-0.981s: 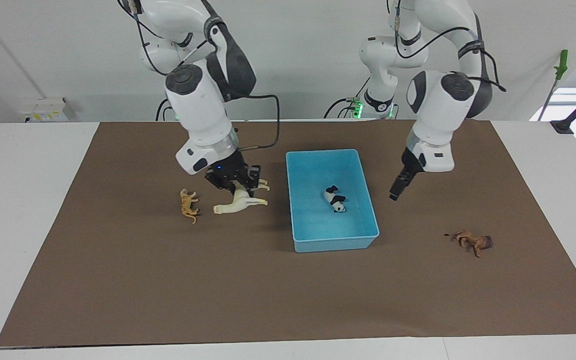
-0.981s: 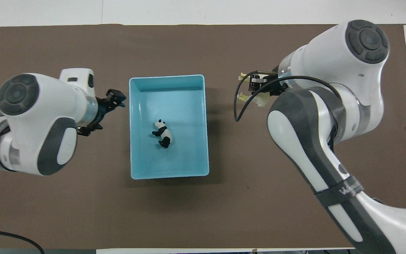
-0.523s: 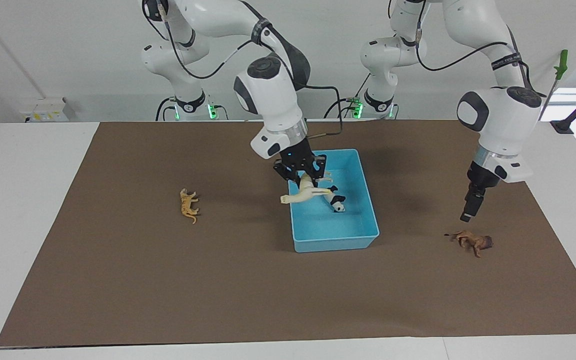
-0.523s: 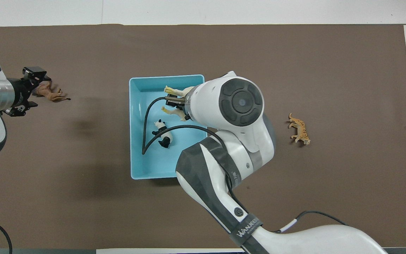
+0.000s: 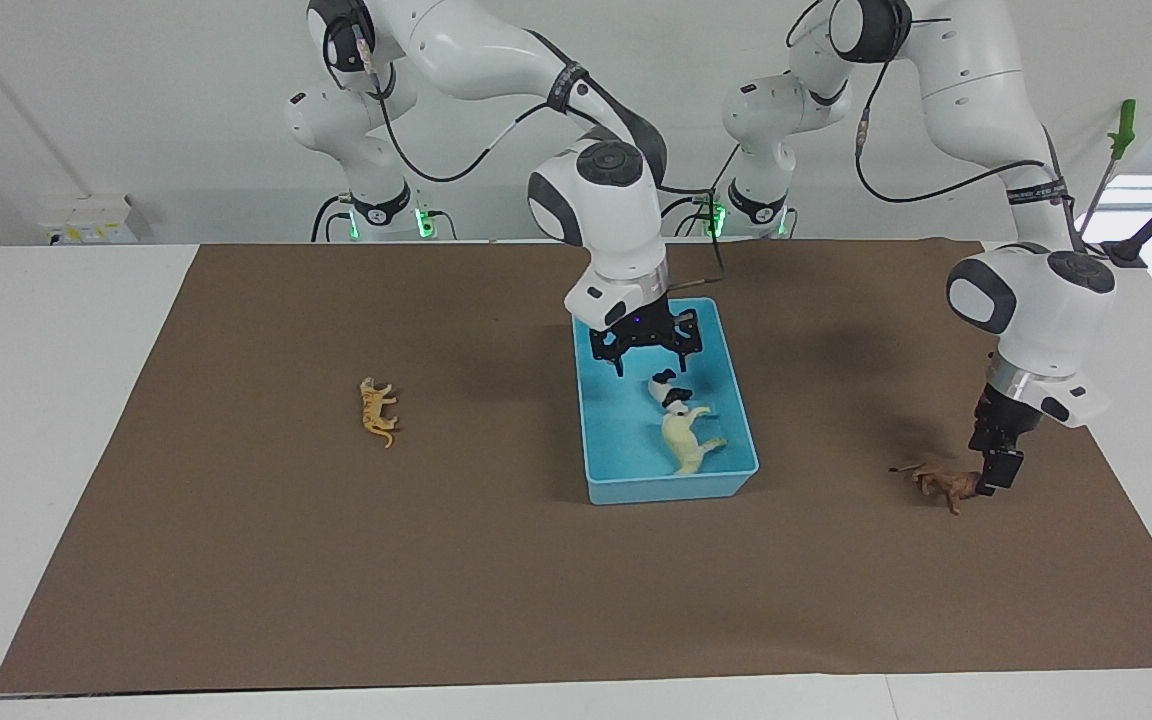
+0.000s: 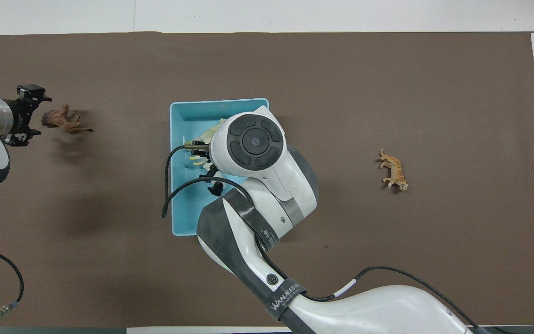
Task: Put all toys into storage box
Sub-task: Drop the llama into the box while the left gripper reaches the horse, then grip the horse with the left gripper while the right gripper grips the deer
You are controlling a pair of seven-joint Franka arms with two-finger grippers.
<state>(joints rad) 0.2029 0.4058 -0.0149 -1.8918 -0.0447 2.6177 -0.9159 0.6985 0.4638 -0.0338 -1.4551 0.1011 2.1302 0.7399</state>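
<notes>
Your right gripper (image 5: 647, 352) hangs over the box (image 5: 601, 468), jaws spread and empty. The horse (image 5: 688, 436) lies on its side in the box, farther from the robots than the panda (image 5: 669, 391), the two just beside each other. That makes two of four stowed.

Your left gripper (image 5: 996, 470) is down at the lion (image 5: 941, 484), at the left arm's end of the mat (image 5: 236, 560). Its jaws look spread about the lion's head, but you cannot tell whether they touch it. The grasp is the step in hand.

The tiger (image 5: 377, 410) stands alone toward the right arm's end, well apart from the box.

Next, likely: close on the lion, lift clear, carry over the rim. The right arm must vacate first.
</notes>
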